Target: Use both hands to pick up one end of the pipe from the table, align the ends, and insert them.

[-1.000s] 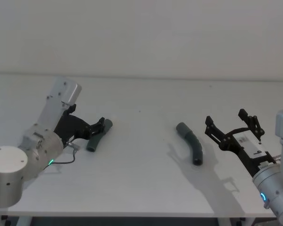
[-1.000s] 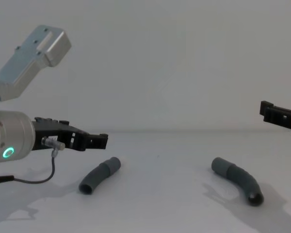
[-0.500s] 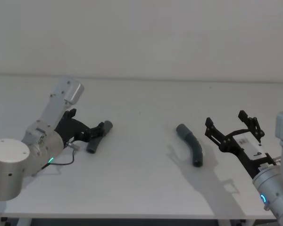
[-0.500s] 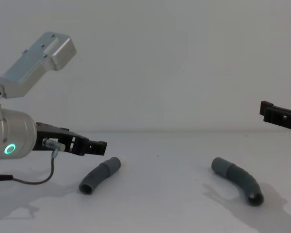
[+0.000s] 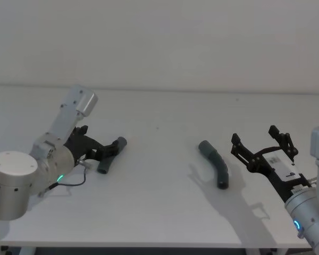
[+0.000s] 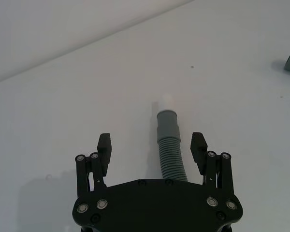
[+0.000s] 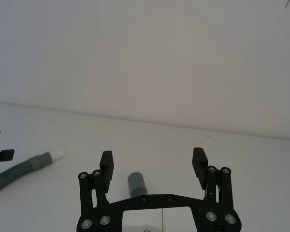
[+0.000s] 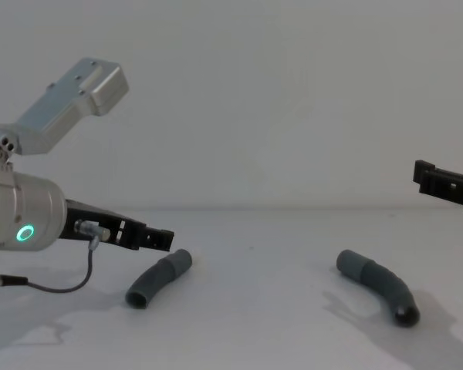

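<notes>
Both hose pieces are lying flat on the white table (image 5: 159, 212), well apart from each other; the left hose piece (image 5: 103, 166) is over on the left side, the right hose piece (image 5: 217, 163) a bit right of the middle. The left gripper (image 5: 109, 151) is down low over its piece with the jaws spread wide; in the left wrist view the ribbed part runs up between the two fingers (image 6: 104, 145) with a gap on each side, so nothing is grabbed; in the chest view its tips sit just above the piece. The right gripper (image 5: 254, 134) hangs off to the right of the right hose piece, apart from it and higher above the table; jaws wide apart too, and empty; in the right wrist view one cuff end shows between its fingers, farther out.
</notes>
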